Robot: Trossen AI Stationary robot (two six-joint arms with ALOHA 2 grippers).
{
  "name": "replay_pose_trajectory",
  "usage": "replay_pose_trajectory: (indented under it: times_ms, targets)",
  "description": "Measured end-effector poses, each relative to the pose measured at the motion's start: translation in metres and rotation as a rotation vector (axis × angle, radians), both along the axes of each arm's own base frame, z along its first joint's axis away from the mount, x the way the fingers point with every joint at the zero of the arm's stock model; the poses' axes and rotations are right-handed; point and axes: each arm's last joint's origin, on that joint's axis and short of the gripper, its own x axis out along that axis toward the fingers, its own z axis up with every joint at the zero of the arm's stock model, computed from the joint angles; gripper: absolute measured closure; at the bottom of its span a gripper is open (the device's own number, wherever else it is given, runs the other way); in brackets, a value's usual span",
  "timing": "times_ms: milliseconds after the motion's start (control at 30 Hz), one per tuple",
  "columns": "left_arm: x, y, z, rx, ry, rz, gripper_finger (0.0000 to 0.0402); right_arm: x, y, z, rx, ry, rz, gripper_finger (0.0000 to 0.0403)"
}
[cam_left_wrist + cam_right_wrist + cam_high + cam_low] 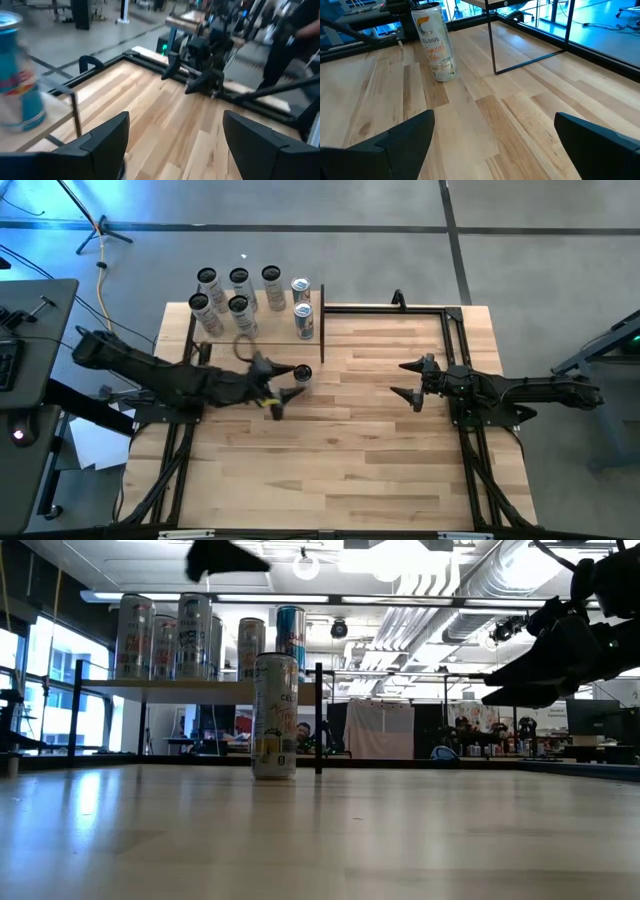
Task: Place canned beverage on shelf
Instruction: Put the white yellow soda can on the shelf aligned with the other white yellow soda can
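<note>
Striped pale plank tabletop [370,440] fills the foreground, with an open workshop beyond. On it stands a tall slim white drinks can [303,373], upright, its long axis vertical, just in front of the near right corner post of the small pale wooden shelf with thin black posts [265,330]. That board is raised at the far left and already carries several silver cans and a blue one.

From above, the left gripper [284,382] hovers right beside the can on its left and near side, fingers spread apart and empty. So the can lies just right of and beyond it. The right gripper [412,379] waits well off to the right, fingers wide apart, empty too. Clearly the left arm is nearer.

Its label reads "CELSIUS", with smaller orange script beneath that I cannot make out for certain.
</note>
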Motion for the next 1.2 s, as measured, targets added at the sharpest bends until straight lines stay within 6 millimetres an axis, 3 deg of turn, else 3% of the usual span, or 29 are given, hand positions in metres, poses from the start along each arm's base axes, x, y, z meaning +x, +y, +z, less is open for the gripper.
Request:
replay_pose_trajectory:
  times_ms: [233,467,667,833,1067,1200]
  targets:
    - [0.052,-0.011,0.026,0.044,0.250,0.019,0.0112,0.000,0.000,0.000,0.000,0.000,0.000,0.0003]
    - [0.083,0.001,0.041,-0.108,0.540,0.076,0.0112,0.000,0.000,0.000,0.000,0.000,0.000,0.0003]
    - [0.091,0.025,0.045,-0.257,0.735,0.153,0.0112,0.000,0.000,0.000,0.004,-0.001,-0.001,0.0003]
    - [0.091,0.057,0.041,-0.354,0.830,0.204,0.0112,0.000,0.000,0.000,0.001,0.000,0.000,0.0003]
    - [0.095,0.102,0.021,-0.525,0.890,0.237,0.0112,0.000,0.000,0.000,0.004,-0.001,-0.001,0.0003]
    - [0.099,0.118,0.009,-0.589,0.929,0.238,0.0112,0.000,0.000,0.000,-0.001,0.000,0.001,0.0003]
